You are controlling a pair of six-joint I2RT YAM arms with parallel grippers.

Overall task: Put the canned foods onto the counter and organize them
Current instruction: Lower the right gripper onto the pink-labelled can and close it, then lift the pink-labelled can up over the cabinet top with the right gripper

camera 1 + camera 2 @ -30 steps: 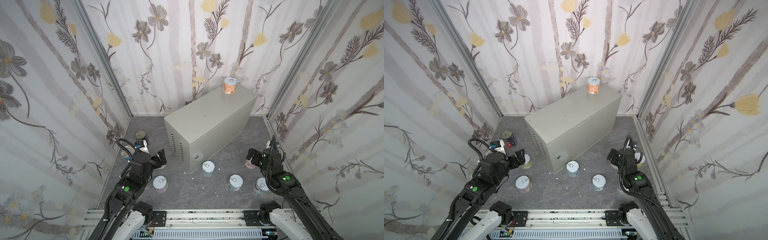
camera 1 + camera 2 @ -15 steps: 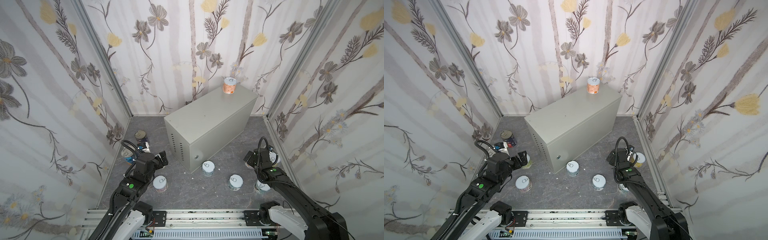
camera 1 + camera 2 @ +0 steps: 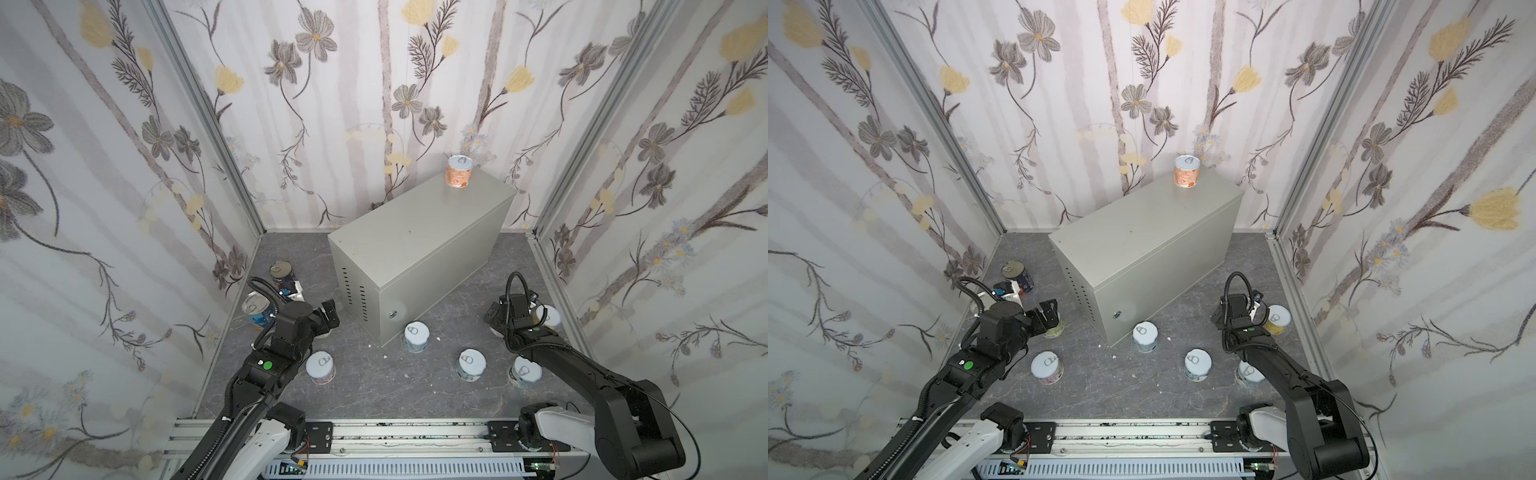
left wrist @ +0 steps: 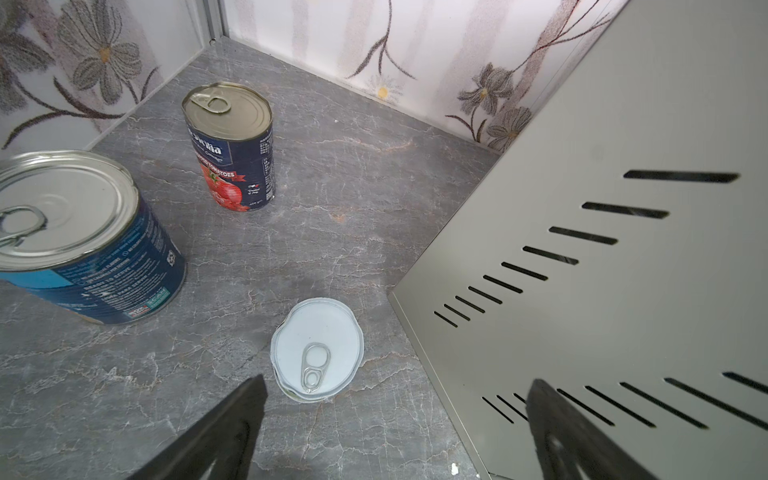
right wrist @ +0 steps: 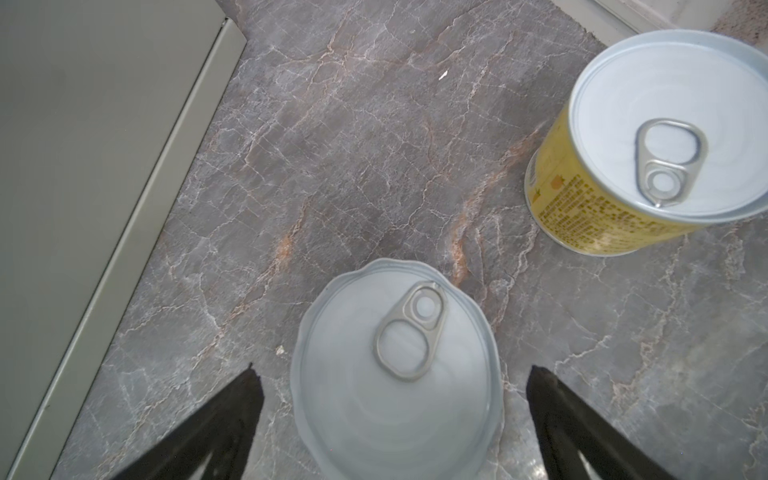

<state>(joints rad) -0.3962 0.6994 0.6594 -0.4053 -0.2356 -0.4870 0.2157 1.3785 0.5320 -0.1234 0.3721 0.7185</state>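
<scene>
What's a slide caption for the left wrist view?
Open left gripper poised over a short white-lidded can beside the vented counter; blue can and tomato can stand nearby.

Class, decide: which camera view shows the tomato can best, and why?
The left wrist view: the tomato can stands close, its label readable. Both top views show the tomato can small, its label unreadable. The right wrist view lacks it.
</scene>
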